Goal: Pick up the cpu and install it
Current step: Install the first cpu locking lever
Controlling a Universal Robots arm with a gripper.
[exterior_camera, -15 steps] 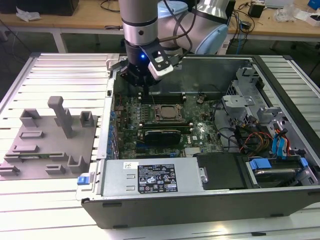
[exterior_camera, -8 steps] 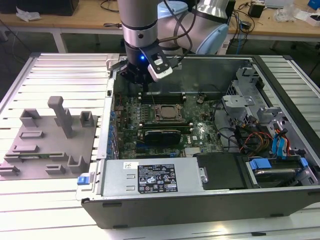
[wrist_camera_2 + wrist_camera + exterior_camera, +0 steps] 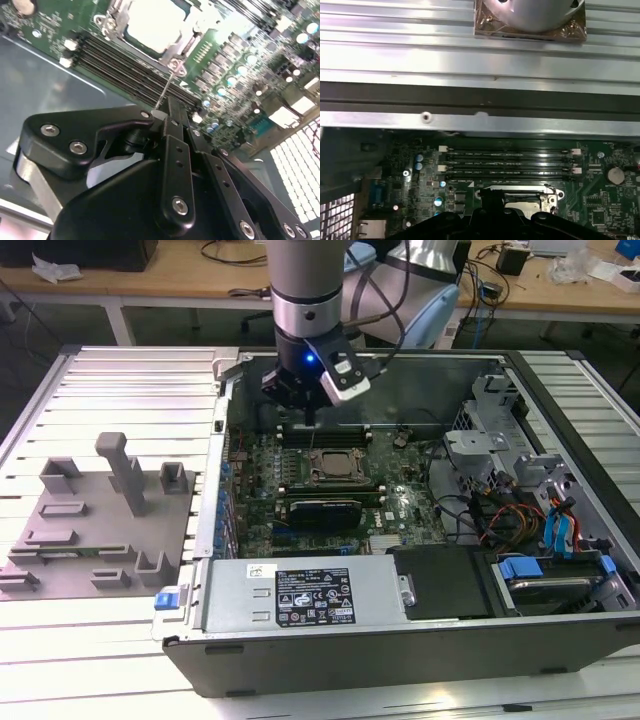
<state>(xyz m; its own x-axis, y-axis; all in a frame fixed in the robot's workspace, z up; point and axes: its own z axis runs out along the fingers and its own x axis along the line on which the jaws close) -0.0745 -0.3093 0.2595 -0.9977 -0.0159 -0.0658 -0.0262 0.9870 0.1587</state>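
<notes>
A ribbed metal table [image 3: 120, 380] of pale aluminium slats spans the exterior view, its surface bright under even overhead light. Behind it runs a long wooden bench [image 3: 190, 280] on white legs [image 3: 122, 322], with a strip of dark floor [image 3: 60, 325] under it. On the bench lie dark cables [image 3: 235, 252], a crumpled white scrap [image 3: 55, 268] at the exterior view's left, and small clutter [image 3: 580, 265] toward the exterior view's right.
</notes>
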